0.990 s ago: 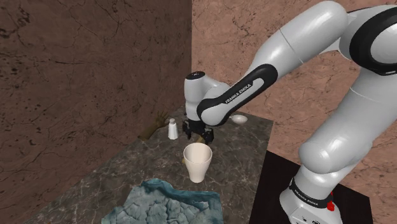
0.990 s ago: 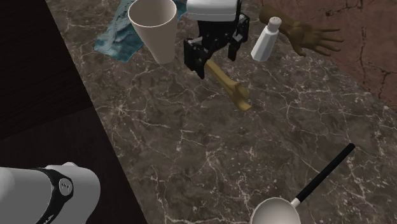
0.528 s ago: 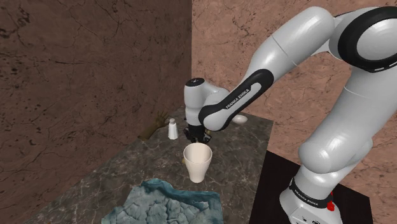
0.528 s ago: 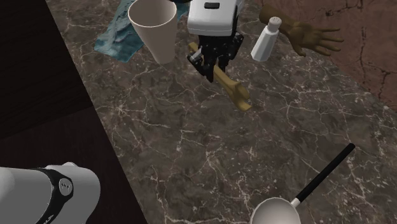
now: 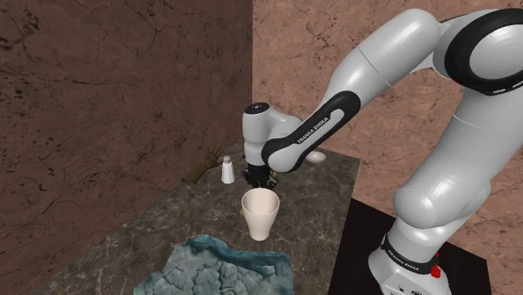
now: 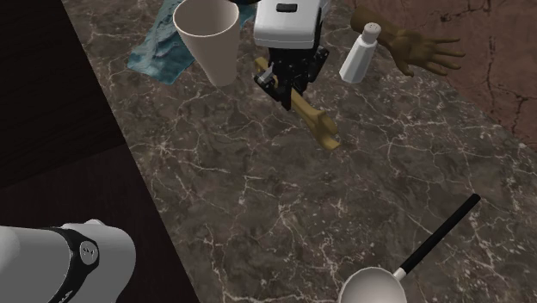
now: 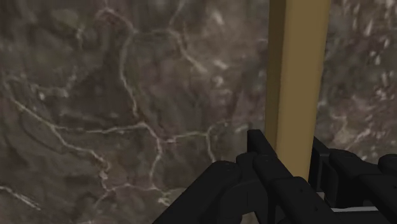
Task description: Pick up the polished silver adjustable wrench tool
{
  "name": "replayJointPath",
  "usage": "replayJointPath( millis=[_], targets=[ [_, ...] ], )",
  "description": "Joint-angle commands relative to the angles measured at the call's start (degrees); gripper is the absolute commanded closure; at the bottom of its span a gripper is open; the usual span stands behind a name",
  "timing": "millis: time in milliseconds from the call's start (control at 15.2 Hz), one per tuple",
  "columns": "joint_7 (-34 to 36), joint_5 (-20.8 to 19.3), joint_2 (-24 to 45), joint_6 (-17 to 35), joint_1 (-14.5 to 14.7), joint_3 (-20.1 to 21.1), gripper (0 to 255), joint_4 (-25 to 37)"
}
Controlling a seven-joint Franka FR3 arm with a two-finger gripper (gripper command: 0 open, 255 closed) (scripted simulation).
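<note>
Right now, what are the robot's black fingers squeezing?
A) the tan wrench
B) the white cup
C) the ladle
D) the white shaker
A: the gripper is shut on the tan wrench, its handle clasped between the fingers in the wrist view; the cup, shaker and ladle sit apart.

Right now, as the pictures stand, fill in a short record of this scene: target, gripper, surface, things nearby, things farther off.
target: wrench, drawn tan, lying on the table
gripper: gripper pointing down, shut on the wrench's handle
surface: table, dark marble with pale veins
nearby: cup, white shaker
farther off: ladle, blue cloth, brown hand-shaped thing
</note>
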Motion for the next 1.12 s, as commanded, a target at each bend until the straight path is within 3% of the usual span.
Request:
replayJointPath(
  millis=[0, 594, 1056],
  targets=[
    [-0.88, 1.02, -0.82, -0.71, -0.03, -0.02, 255, 0.18],
    [-6.85, 8.32, -7.63, -7.50, 0.88, -0.91, 255, 2.36],
    [-9.19, 10.93, -10.73, -11.61, 1.51, -1.89, 255, 4.15]
  ],
)
